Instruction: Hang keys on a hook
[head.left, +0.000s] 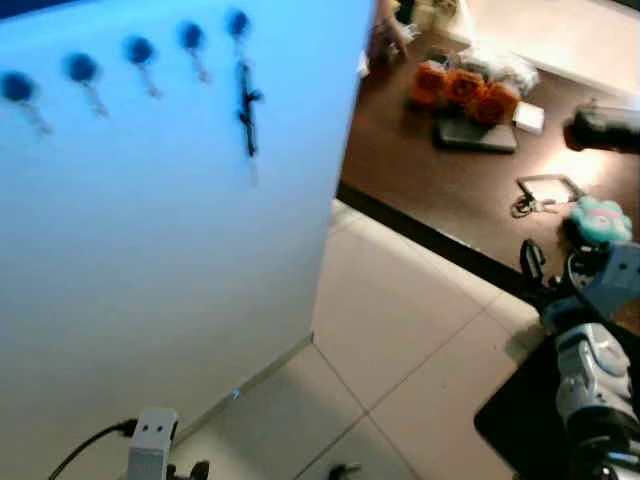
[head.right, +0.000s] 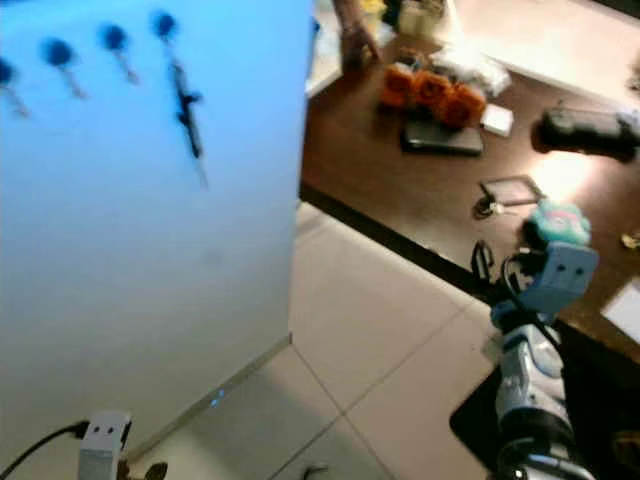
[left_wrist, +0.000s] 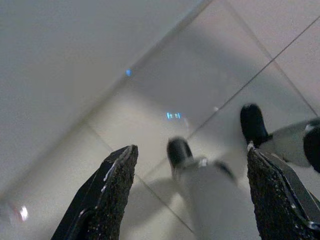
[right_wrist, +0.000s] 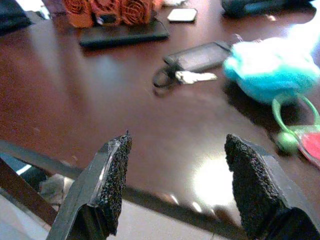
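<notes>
The right end effector (right_wrist: 172, 187) hangs over the near edge of the dark brown table (right_wrist: 100, 100), its two black fingers (right_wrist: 112, 185) spread wide with rough, grainy pads and nothing between them; they touch nothing. Beyond the fingers, on the glossy wood, lies the keys (right_wrist: 182, 76) bunch: a pale metal key on a dark ring, joined to a flat dark rectangular tag, lying just beside a fluffy turquoise plush (right_wrist: 272, 72). A green loop with a small green ball (right_wrist: 286, 142) trails from the plush toward the table's near edge. Farther back sit orange ribbed objects (right_wrist: 107, 10) touching a flat black slab (right_wrist: 125, 32), with a small white card beyond. The left end effector (left_wrist: 192, 192) is low over pale floor tiles (left_wrist: 210, 75), its fingers likewise wide apart and empty; the wrist view looks down past them at the robot's own grey legs and black feet, with small blue light reflections on the shiny tile. From the head, a smooth white wall (head.left: 170, 250) carries a row of round blue hooks (head.left: 139, 49), blurred; from the hook nearest the wall's edge a thin dark item (head.left: 246, 105) hangs down. The head views also show the silver right arm (head.right: 530, 380) raised at the table edge, a black case (head.left: 605, 128) far back on the table, and the left gripper with its pale camera mount and black cable in front of the wall.
</notes>
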